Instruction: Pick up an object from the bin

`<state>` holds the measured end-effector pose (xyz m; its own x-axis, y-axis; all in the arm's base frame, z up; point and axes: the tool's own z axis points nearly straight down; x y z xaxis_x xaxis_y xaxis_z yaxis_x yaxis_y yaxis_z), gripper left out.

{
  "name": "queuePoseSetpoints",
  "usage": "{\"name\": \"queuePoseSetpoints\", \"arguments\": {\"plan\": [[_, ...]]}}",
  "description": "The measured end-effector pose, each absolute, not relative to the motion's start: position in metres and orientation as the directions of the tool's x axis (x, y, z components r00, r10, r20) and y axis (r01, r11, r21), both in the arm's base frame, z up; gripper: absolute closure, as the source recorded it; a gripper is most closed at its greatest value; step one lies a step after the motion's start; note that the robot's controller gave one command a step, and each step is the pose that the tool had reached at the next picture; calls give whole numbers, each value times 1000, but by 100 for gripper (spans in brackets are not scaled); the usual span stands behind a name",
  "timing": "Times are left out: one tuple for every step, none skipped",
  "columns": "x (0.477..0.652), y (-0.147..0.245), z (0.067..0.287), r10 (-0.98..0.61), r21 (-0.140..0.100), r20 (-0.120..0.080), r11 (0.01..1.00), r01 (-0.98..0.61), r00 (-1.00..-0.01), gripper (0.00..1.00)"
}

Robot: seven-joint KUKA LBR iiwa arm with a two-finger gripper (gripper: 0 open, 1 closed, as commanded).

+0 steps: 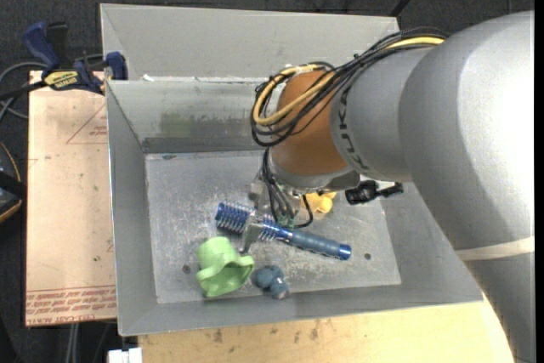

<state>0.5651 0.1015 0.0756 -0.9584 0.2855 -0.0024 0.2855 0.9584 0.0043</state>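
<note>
The gripper is down at mid-frame, right over the bristle end of a blue brush lying across the bin floor; whether its grip is loose or clenched, I can't tell.

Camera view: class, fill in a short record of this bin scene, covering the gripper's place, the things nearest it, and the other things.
container: grey metal bin
gripper: low over the middle of the bin floor, at the brush's bristled end
nearest thing: blue brush, lying flat, handle pointing right
beside it: blue ridged piece, left of the gripper; joined to the brush or not, cannot tell
others: green cup-like piece, front left; small grey-blue lump beside it; yellow piece, partly hidden by the wrist
grip: cannot tell
</note>
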Motion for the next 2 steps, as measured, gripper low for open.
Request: {"name": "queuePoseSetpoints", "arguments": {"plan": [[567, 102, 78, 284, 3, -3, 959, 284, -959, 0], [568, 103, 81, 284, 6, -7, 959, 284, -959, 100]]}}
